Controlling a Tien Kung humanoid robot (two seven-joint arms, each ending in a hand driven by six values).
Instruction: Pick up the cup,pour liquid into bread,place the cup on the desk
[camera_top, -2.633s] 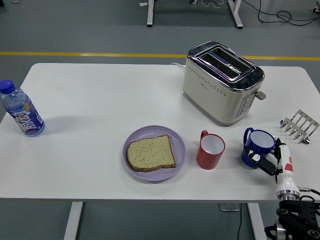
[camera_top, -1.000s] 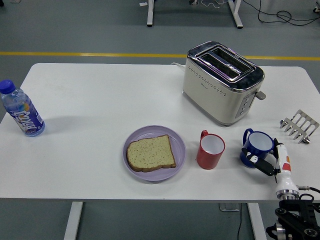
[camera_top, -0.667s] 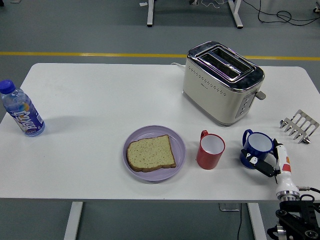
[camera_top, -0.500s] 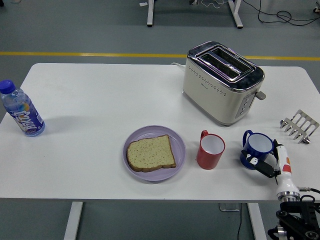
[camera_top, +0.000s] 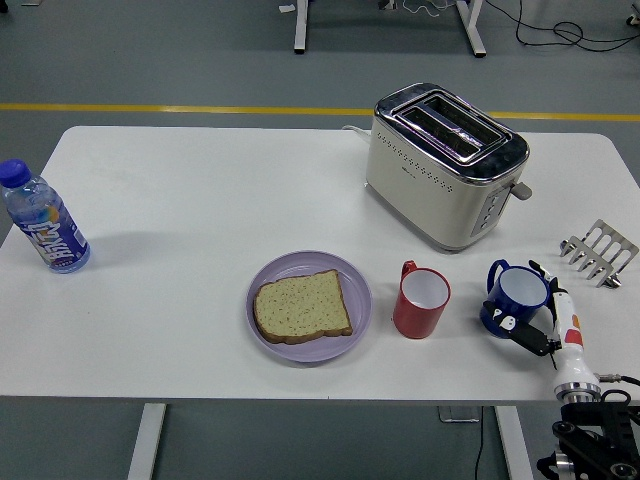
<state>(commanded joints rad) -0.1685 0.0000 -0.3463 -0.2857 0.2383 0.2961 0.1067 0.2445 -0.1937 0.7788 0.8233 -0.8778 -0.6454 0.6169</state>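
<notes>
Blue cup (camera_top: 515, 298): upright on the table (camera_top: 200, 200), right of the red cup (camera_top: 420, 300).
Right hand (camera_top: 545, 325): fingers curled around the blue cup's near right side.
Bread (camera_top: 300, 306): on the purple plate (camera_top: 262, 285), left of the red cup.
Toaster (camera_top: 442, 162): behind the red cup; print unreadable.
Bottle (camera_top: 42, 222): far left, label illegible.

bottle (camera_top: 45, 222) label print, illegible

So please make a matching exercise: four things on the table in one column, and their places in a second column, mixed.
Things:
1. water bottle
2. bread slice
3. blue cup
4. toaster

Places:
A. on the purple plate
B. far side of the table, behind the red cup
C. at the left edge
D. at the right robot hand, right of the red cup

Pairs: 1-C, 2-A, 3-D, 4-B
</notes>
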